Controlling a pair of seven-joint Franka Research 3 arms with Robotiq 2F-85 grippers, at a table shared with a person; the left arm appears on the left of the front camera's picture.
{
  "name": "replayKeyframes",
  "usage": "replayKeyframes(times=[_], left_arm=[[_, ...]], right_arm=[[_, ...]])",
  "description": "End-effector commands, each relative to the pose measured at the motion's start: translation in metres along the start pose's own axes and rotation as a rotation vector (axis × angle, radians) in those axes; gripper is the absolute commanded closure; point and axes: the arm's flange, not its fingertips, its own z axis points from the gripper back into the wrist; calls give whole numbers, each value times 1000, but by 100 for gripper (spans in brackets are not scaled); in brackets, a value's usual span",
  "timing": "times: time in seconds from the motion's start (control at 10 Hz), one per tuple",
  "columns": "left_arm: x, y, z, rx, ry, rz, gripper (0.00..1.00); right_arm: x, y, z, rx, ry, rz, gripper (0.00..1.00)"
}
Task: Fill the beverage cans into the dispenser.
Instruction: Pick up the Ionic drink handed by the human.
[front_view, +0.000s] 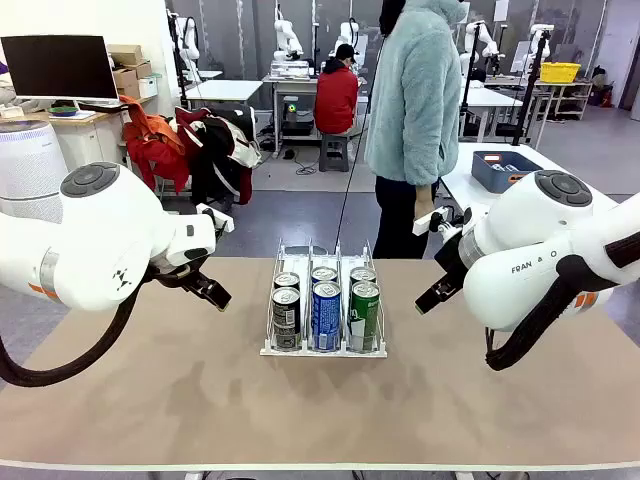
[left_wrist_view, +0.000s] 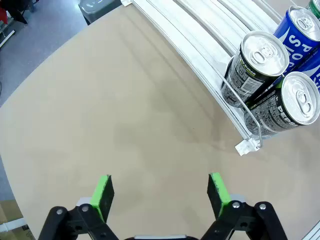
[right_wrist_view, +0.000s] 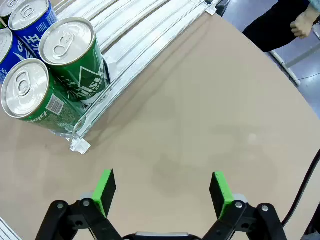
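Left fingers (left_wrist_view: 102, 197) spread wide, empty, over bare surface (left_wrist_view: 125, 125). Right fingers (right_wrist_view: 106, 191) equally wide, empty. Dispenser (front_view: 272, 349) lies ahead, between both pairs. Six beverage cans (front_view: 326, 315) sit against its low front end, likely held there by lane slope. Rear lanes free. Corner clip (left_wrist_view: 247, 146) is nearest edge beyond left fingertips. Open surface elsewhere.

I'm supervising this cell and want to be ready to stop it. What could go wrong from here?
1. The left gripper hangs open close beside the dispenser; a sideways swing might knock it or the black cans.
2. The right gripper hangs open similarly near the green cans.
3. A person stands at the far edge, perhaps within their reach.
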Motion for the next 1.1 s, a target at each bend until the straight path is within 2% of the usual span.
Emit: replayKeyframes(times=[0.0, 1.0], left_arm=[[0, 0, 0, 0, 0, 0, 0], [0, 0, 0, 0, 0, 0, 0]], right_arm=[[0, 0, 0, 0, 0, 0, 0], [0, 0, 0, 0, 0, 0, 0]])
